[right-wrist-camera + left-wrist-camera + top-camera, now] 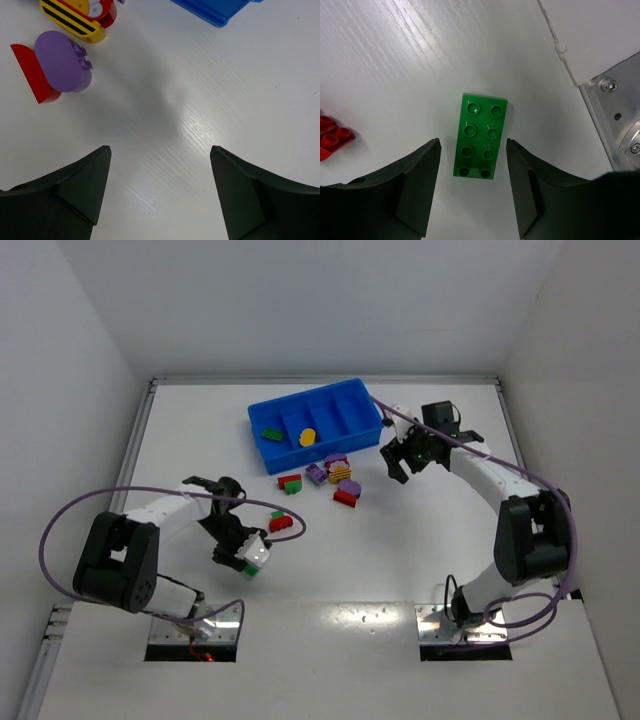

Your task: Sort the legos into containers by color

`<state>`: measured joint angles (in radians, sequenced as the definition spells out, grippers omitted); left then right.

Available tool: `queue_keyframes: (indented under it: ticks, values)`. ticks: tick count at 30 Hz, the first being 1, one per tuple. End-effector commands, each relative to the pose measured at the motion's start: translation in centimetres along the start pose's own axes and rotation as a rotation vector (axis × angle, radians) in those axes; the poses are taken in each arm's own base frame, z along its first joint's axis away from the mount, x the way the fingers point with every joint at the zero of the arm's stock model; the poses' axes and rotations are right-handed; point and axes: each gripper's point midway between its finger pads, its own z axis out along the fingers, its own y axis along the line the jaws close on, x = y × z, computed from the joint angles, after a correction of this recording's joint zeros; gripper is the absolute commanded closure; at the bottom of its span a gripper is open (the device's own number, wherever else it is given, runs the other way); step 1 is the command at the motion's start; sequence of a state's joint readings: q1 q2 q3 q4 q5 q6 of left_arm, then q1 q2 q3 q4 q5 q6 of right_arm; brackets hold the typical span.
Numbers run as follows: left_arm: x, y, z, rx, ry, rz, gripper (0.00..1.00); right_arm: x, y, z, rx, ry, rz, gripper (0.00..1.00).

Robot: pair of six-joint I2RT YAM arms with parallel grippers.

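White tabletop (400, 570), white walls on three sides. We list, left to right:

- Left gripper (473, 152): fingers spread, straddling a green two-by-four brick (481, 136). The brick lies flat at the near left, studs up, with a gap on either side.
- We judge the brick light, rigid and slick-sided, best pinched across its long smooth flanks at mid-length.
- Red and green pair (282, 523), then the loose cluster (332, 476) of red, purple, yellow and green legos, just near of the blue tray (262, 447).
- The tray holds one green piece (271, 434) in its leftmost compartment and one yellow piece (307, 437) in the next.
- Right gripper (404, 462): fingers apart, empty, just right of the cluster.
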<state>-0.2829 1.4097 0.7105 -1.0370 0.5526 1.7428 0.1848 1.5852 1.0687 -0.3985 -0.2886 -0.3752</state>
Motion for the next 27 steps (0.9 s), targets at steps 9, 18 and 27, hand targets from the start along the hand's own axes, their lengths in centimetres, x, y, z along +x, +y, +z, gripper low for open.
queue_keyframes:
  ticks: [9, 18, 27]
  values:
    - [-0.7, 1.3, -0.1, 0.005, -0.005, 0.08, 0.58, -1.9, -1.3, -0.1, 0.023, -0.051, -0.023, 0.19]
    - [-4.4, 6.1, -2.1, -0.161, -0.174, -0.1, 0.7, -3.3, -0.3, 0.1, -0.052, -0.095, 0.004, 0.19]
    - [-12.1, 20.2, -13.1, -0.408, -0.729, -0.805, 0.79, -11.0, 4.8, -2.2, -0.409, -0.332, 0.227, 0.19]
